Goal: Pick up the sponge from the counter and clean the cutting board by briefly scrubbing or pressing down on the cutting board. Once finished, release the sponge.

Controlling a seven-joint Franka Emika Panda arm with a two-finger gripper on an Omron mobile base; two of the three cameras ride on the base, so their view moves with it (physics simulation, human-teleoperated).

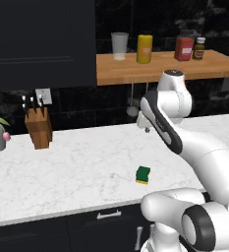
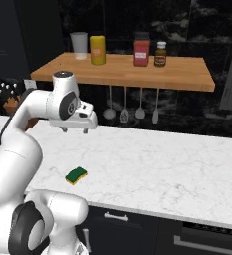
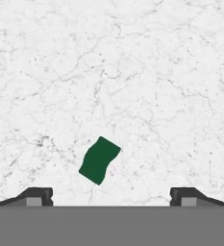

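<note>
The end effector (image 3: 111,196) hangs high above the white marble counter (image 3: 171,72), fingers spread wide, gripping nothing. Directly below lies the small green-topped yellow sponge (image 3: 99,160).

Sponge (image 1: 143,174) on counter (image 1: 76,167) near front edge; knife block (image 1: 38,129) far left; hand (image 2: 73,129) above, behind sponge.
</note>
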